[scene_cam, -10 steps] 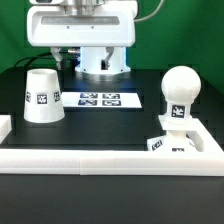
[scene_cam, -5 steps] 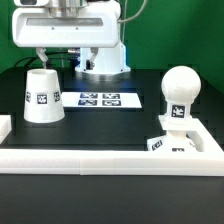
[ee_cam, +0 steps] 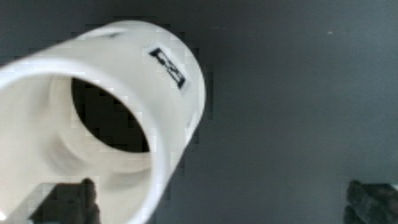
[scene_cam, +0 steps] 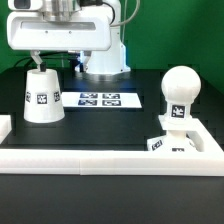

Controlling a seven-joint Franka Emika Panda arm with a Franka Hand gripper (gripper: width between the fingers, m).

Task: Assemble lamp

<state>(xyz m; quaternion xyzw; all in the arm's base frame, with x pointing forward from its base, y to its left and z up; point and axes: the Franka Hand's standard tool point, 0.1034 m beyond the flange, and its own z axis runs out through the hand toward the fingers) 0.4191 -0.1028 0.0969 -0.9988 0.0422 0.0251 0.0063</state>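
The white cone shade (scene_cam: 42,97) stands with its narrow end up on the black table at the exterior view's left, with a tag on its side. The ball-headed bulb (scene_cam: 180,92) stands upright on the flat square base (scene_cam: 168,144) at the exterior view's right. My gripper (scene_cam: 60,63) hangs open and empty just above the shade. In the wrist view the shade (ee_cam: 134,95) fills one side, its top hole dark. One fingertip (ee_cam: 68,203) lies over the shade's rim. The other is over bare table, and the gripper (ee_cam: 221,205) is off the shade's centre.
The marker board (scene_cam: 100,99) lies flat between the shade and the bulb. A long white rail (scene_cam: 100,159) runs along the front and turns up at both ends. The robot's white base (scene_cam: 105,60) stands behind the marker board.
My gripper has moved toward the exterior view's left and now hangs over the shade. The shade, bulb and base have not moved.
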